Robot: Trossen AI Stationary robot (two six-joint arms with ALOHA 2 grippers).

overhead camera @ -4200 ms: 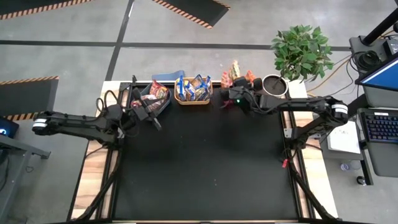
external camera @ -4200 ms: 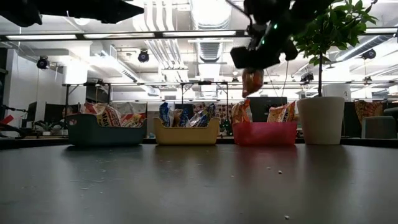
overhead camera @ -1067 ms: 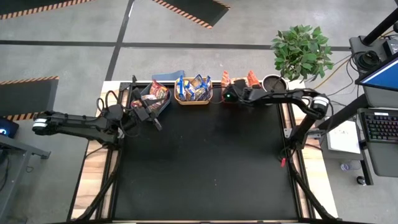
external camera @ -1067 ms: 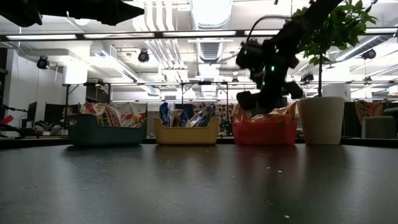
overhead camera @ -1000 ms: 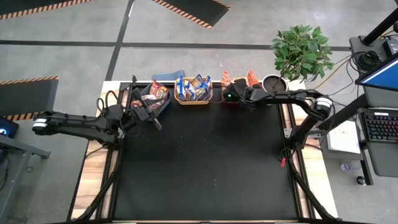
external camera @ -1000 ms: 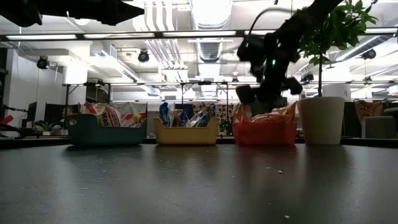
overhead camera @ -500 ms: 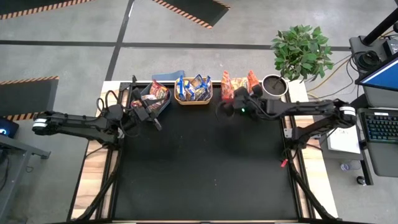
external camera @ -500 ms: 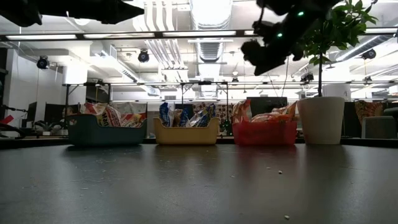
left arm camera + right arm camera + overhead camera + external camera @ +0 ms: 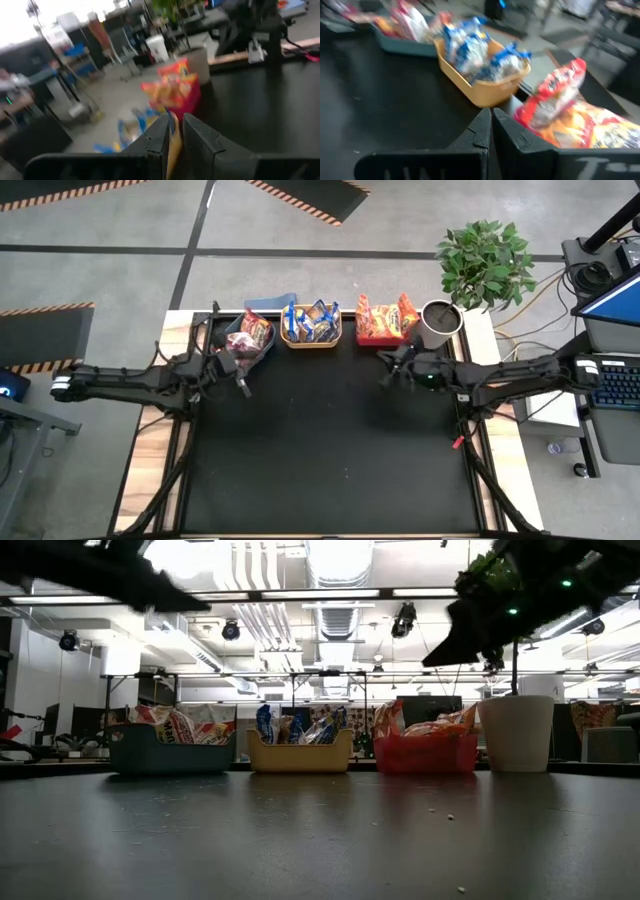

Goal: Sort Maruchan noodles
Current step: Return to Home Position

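The Maruchan noodles lie sorted in three bins along the table's far edge. Red-trimmed packets (image 9: pixel 256 330) fill the blue bin (image 9: pixel 262 350). Blue-trimmed packets (image 9: pixel 312 319) sit in the yellow bin (image 9: pixel 309 340), and orange packets (image 9: pixel 384 319) in the red bin (image 9: pixel 364 337). My right gripper (image 9: pixel 386 372) hovers shut and empty over the black mat, just near of the red bin; its wrist view shows its fingertips (image 9: pixel 491 117) together. My left gripper (image 9: pixel 241 378) hangs just near of the blue bin, fingers (image 9: pixel 176 126) almost together with nothing between them.
A white pot (image 9: pixel 439 317) with a green plant (image 9: pixel 487 260) stands right of the red bin. The black mat (image 9: pixel 330 450) stretches bare toward the near edge. Wooden table strips (image 9: pixel 505 430) flank the mat. Small crumbs (image 9: pixel 447 817) dot the mat.
My right gripper has pulled back from above the red bin toward the table's near and right side, shut and empty after letting go of an orange packet, and now points nearly level. My left gripper has dipped a little and rolled by the blue bin. That packet now lies in the red bin; the other packets have stayed in their bins.
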